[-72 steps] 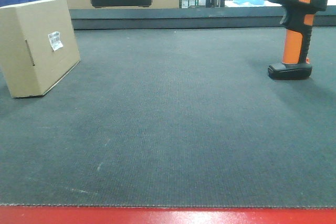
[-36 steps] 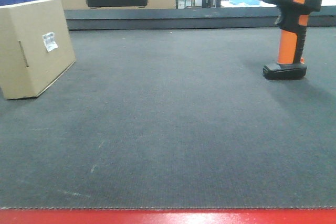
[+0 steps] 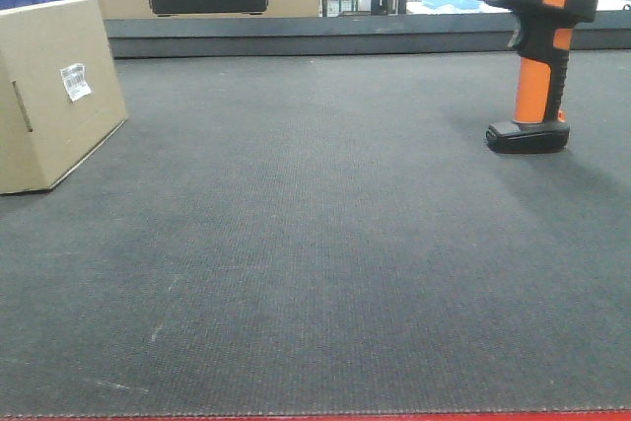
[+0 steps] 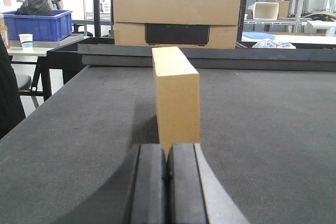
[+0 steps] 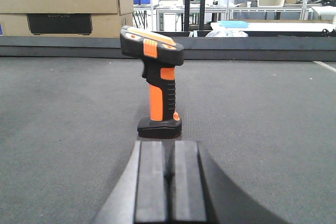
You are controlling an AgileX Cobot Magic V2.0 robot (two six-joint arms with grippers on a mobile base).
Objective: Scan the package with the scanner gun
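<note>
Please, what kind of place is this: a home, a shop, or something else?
Probably a workshop or warehouse-style test area, not a home: a dark table holds a package and a scanner gun, with big cardboard boxes, a blue crate and metal-framed workbenches behind.

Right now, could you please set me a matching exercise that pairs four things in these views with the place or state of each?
Column one:
1. package
2. scanner gun
3. left gripper
4. blue crate

Column two:
A. jaws shut, holding nothing
B. upright on its flat black foot
C. on a side table, off the mat
D. standing on the mat, white barcode label on one side

Pairs: 1-D, 2-B, 3-A, 4-C.
</note>
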